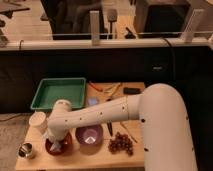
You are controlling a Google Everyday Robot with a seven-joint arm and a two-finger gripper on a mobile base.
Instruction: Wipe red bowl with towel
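The red bowl [52, 148] sits at the front left of the wooden table [105, 155]. A pale towel [58, 145] lies bunched inside it. My white arm reaches from the right across the table, and my gripper [56, 139] is down in the bowl, right on the towel. The wrist covers the fingers.
A green tray [59, 93] stands at the back left. A white cup [37, 121] and a small metal cup [26, 150] are left of the bowl. A purple bowl [89, 135] and a bunch of grapes [120, 143] lie to its right. Small tools lie at the back.
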